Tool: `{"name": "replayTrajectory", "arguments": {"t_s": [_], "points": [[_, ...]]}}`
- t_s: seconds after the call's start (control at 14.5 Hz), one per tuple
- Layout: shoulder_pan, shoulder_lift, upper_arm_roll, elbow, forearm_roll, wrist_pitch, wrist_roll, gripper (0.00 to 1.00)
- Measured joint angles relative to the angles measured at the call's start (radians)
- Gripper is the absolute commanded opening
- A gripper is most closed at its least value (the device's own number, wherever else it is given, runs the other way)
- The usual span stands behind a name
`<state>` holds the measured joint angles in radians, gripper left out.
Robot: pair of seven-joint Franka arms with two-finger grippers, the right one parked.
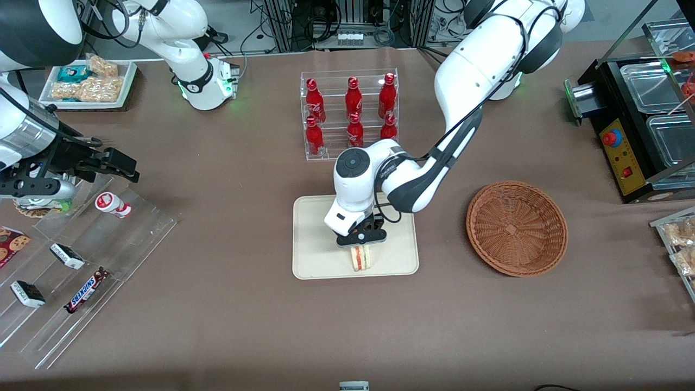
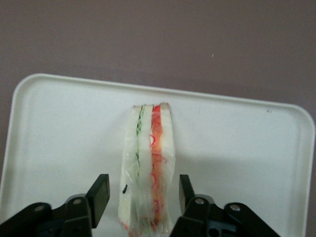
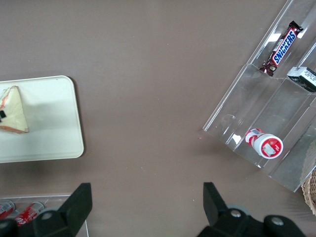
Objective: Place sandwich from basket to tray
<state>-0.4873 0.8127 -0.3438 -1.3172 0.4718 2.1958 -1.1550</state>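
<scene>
While the sandwich (image 2: 148,168) stands on the tray (image 2: 64,128), end effector (image 2: 143,197) straddles it, fingers (image 2: 100,195) spread, not touching.

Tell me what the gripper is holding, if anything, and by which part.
Nothing. The gripper is open over the tray, its fingers flanking the sandwich with a gap on each side; the sandwich stands on the tray.

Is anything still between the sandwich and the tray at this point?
Nothing visible. The sandwich already rests on the tray. The gripper hangs over it with fingers open, a gap showing on each side. The basket sits empty beside the tray.
</scene>
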Motion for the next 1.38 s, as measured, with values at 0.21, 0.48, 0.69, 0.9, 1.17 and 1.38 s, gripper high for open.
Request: {"name": "replayTrajectory", "arguments": {"t_s": [0.21,0.48,0.69,0.9,1.17,1.38], "points": [[0.072,-0.171,0.009,0.005,-0.058,-0.168,-0.01,1.0],[0.288,-0.445,0.016,-0.033,-0.194,-0.441,0.085,1.0],[0.451,-0.584,0.024,-0.062,-0.281,-0.632,0.355,1.0],[0.506,-0.698,0.174,-0.123,-0.376,-0.719,0.69,1.0],[0.506,-0.832,0.402,-0.264,-0.445,-0.716,1.111,1.0],[0.505,-0.845,0.436,-0.288,-0.47,-0.661,1.234,1.0]]}}
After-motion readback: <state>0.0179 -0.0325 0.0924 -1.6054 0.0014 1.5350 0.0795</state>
